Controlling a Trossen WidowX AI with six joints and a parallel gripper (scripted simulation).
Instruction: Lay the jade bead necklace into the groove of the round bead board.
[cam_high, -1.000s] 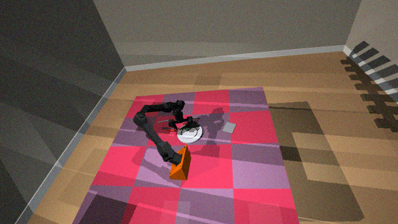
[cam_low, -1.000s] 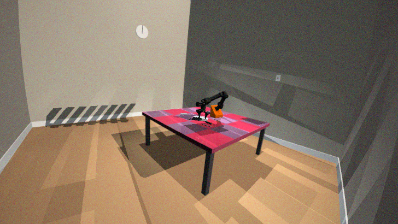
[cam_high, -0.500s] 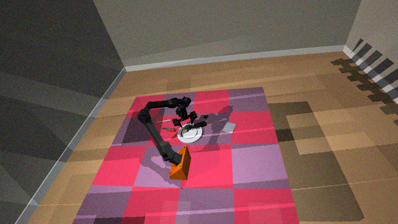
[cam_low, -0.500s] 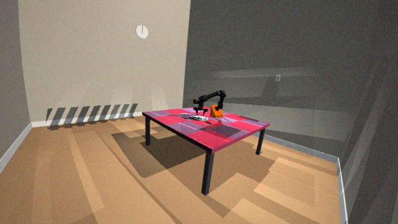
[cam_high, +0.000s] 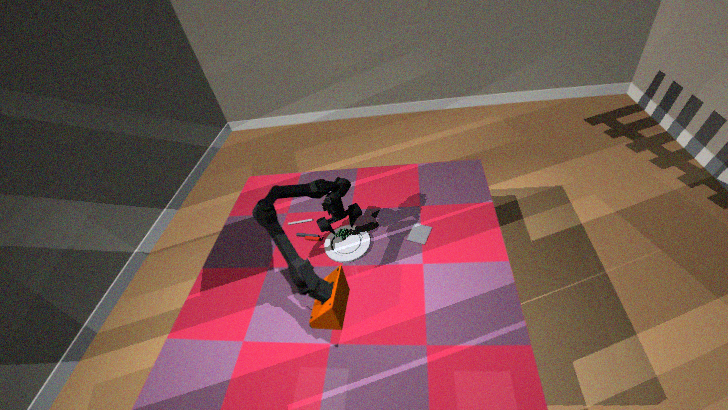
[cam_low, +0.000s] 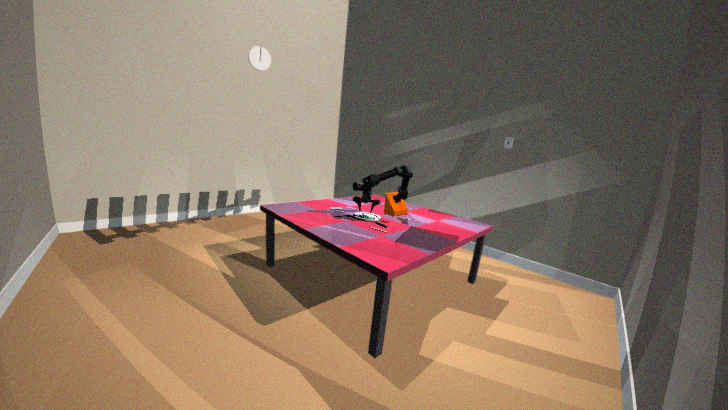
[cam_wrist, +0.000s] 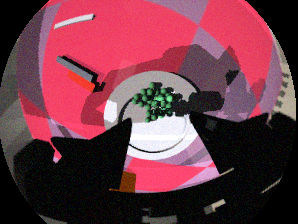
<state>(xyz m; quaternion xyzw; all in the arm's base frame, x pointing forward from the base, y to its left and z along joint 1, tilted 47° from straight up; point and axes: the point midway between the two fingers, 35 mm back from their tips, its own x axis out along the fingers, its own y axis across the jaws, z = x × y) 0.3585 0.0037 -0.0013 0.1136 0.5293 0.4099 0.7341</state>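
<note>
The round white bead board (cam_high: 351, 255) (cam_low: 377, 217) (cam_wrist: 111, 111) lies on the table, its groove showing as a thin dark ring. The jade bead necklace (cam_high: 342, 233) (cam_low: 365, 216) (cam_wrist: 162, 98) is bunched in a clump of green beads on the board's far part, across and inside the far side of the groove; it is not spread around the ring. My gripper (cam_high: 345, 230) (cam_low: 366, 210) (cam_wrist: 161, 117) is open and empty, pointing down above the board, with the clump between and slightly beyond its fingertips in the wrist view. How far the tips stand above the beads is hard to tell.
A grey and red-orange tool (cam_high: 311, 237) (cam_wrist: 80, 76) lies left of the board, with a thin white stick (cam_high: 300, 221) (cam_wrist: 75, 21) beyond it. A pale square tile (cam_high: 419, 233) lies right of the board. The orange arm base (cam_high: 327, 309) (cam_low: 395, 204) stands on the near side.
</note>
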